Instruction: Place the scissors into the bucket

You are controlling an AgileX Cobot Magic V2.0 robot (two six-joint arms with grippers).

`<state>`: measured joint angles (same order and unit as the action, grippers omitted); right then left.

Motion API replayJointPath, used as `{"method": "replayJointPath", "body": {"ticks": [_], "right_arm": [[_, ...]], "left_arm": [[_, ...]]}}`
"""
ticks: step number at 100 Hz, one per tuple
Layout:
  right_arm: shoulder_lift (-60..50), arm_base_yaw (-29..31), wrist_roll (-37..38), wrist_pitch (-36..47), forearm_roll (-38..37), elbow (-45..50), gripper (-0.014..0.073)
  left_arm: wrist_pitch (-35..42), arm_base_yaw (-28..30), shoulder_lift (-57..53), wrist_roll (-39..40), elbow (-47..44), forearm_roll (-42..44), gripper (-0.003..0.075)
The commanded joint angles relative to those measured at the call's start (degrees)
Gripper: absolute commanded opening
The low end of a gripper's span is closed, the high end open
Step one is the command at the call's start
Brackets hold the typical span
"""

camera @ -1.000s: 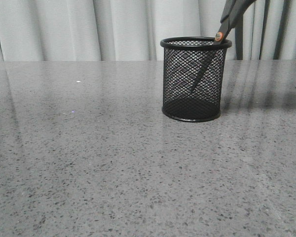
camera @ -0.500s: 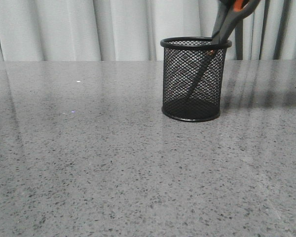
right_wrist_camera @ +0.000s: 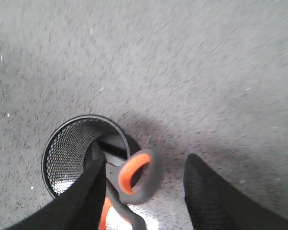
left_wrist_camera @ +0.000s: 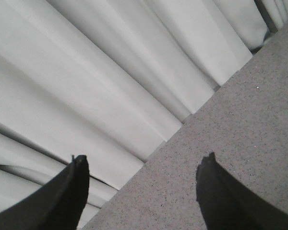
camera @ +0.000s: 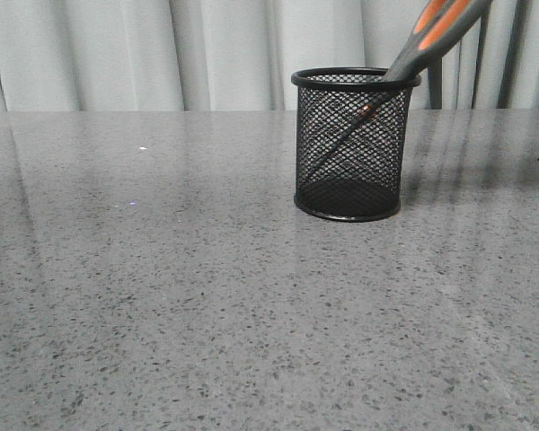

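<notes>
The black mesh bucket (camera: 349, 171) stands upright on the grey table, right of centre. The scissors (camera: 428, 38) stand in it blades down, tip near the bucket's floor. They lean on the right side of the rim, and the grey and orange handles stick out up and to the right. In the right wrist view my right gripper (right_wrist_camera: 143, 153) is open just above the bucket (right_wrist_camera: 62, 153). The scissors' handle loop (right_wrist_camera: 137, 175) lies between its fingers, close against one of them. My left gripper (left_wrist_camera: 144, 157) is open and empty, facing the curtain and table edge.
A pale pleated curtain (camera: 162, 54) hangs behind the table's far edge. The grey speckled tabletop (camera: 162, 296) stretches left of and in front of the bucket. No arm shows in the front view.
The scissors have tilted further in the bucket, so they lean more to the right. More of the orange handle lining has come into the front view.
</notes>
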<state>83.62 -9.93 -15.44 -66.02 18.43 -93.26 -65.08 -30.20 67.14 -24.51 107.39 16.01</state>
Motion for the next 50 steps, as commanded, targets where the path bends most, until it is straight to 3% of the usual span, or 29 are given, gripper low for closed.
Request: {"method": "replayJointPath", "body": {"ticks": [1,13,25,41,50], "right_arm": [[-4.75,2.12,-0.1,3.19,0.08,-2.06,0.0332],[-8.47,4.0,-0.1,4.37,0.08,-1.83,0.0332],[-12.37,4.14,-0.1,6.47,0.75,-1.59,0.0297],[-19.25,4.14,-0.1,15.21,3.76,3.71,0.0055],[-24.06,4.14,-0.1,22.1,4.01,10.09,-0.0071]], "left_arm": [[3.63,0.26,-0.73,0.77,1.42,0.94,0.0436],[3.75,0.26,-0.73,0.77,1.42,0.94,0.0427],[2.51,0.26,-0.73,1.38,0.78,-1.16,0.0302],[1.85,0.26,-0.87,3.56,-2.77,-2.46,-0.0024],[4.73,0.26,-1.8,3.82,-6.37,-4.25,-0.0021]]}}
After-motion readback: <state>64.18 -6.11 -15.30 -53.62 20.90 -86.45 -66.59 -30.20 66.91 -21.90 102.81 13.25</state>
